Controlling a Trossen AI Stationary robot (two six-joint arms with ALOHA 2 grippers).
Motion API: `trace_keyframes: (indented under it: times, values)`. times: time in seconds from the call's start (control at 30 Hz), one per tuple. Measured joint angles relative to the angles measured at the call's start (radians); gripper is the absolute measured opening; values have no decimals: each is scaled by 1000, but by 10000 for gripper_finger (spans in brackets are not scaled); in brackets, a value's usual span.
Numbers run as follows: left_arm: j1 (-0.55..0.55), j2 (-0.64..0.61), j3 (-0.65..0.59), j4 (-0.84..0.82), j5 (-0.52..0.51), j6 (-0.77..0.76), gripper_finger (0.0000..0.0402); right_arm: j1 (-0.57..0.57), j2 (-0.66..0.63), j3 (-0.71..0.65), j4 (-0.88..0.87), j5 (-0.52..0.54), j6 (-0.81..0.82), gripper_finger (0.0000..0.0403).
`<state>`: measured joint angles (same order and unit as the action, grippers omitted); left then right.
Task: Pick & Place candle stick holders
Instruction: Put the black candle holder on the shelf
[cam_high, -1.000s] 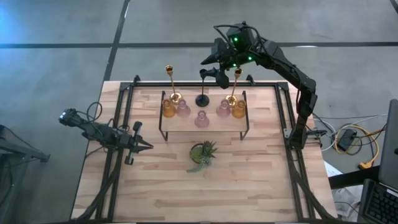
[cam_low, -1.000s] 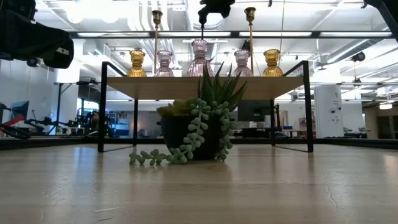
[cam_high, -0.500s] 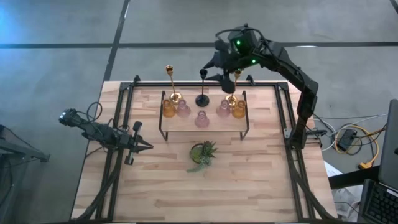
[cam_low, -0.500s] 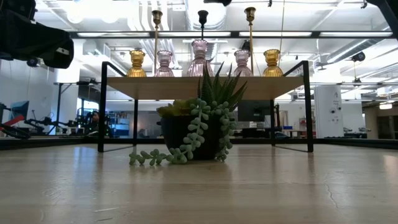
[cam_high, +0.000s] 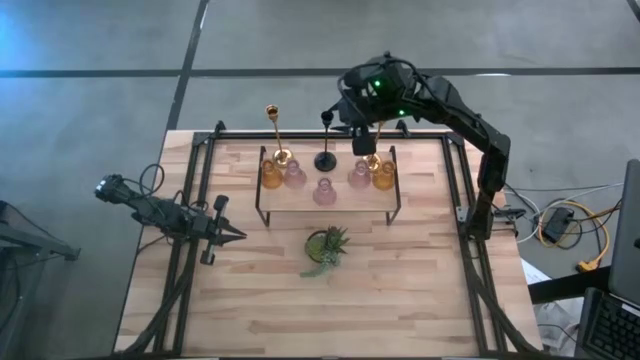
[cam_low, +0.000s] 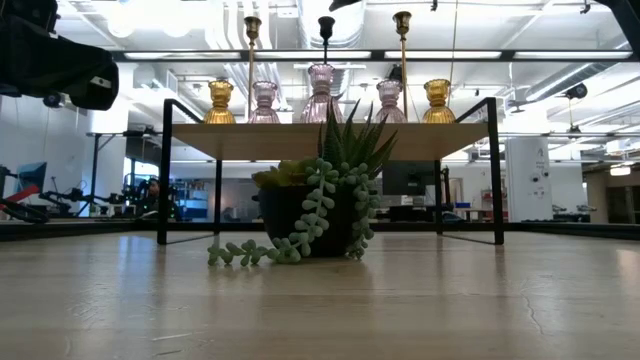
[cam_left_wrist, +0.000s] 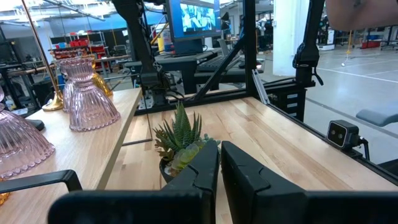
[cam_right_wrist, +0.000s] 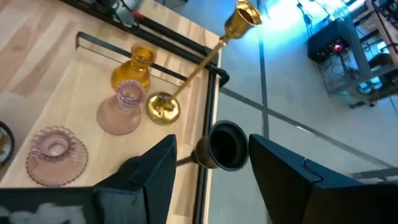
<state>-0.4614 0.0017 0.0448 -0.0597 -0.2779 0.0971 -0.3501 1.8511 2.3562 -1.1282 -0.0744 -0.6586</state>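
The black candle stick holder (cam_high: 325, 150) stands upright on its round base on the raised wooden shelf (cam_high: 330, 204), between two gold stick holders (cam_high: 276, 135) (cam_high: 376, 140). Squat pink glass holders (cam_high: 323, 190) and amber glass holders (cam_high: 271, 174) stand along the shelf. My right gripper (cam_high: 352, 126) is open just above the black holder's top; in the right wrist view its cup (cam_right_wrist: 225, 146) shows between the spread fingers, apart from both. My left gripper (cam_high: 226, 235) is shut and empty over the table's left side.
A small spiky green plant (cam_high: 326, 246) in a dark pot stands on the table in front of the shelf, and also shows in the low view (cam_low: 318, 200). A black frame (cam_high: 200, 170) runs along the table's edges. There is bare wood toward the near edge.
My right gripper, which sat on the black holder's top a second ago, has come off it. The black holder stays upright on the shelf, its cup now uncovered.
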Motion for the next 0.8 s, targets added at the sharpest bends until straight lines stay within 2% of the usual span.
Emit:
trace_keyframes:
  times: [0.43, 0.53, 0.8]
  values:
    - [0, 0, 0, 0, 0, 0, 26, 35, -7, -1, -42, 42, 9, 191]
    - [0, 0, 0, 0, 0, 0, 26, 69, -24, -2, -75, 92, 38, 192]
    - [0, 0, 0, 0, 0, 0, 26, 133, -50, 0, -227, 104, 320, 191]
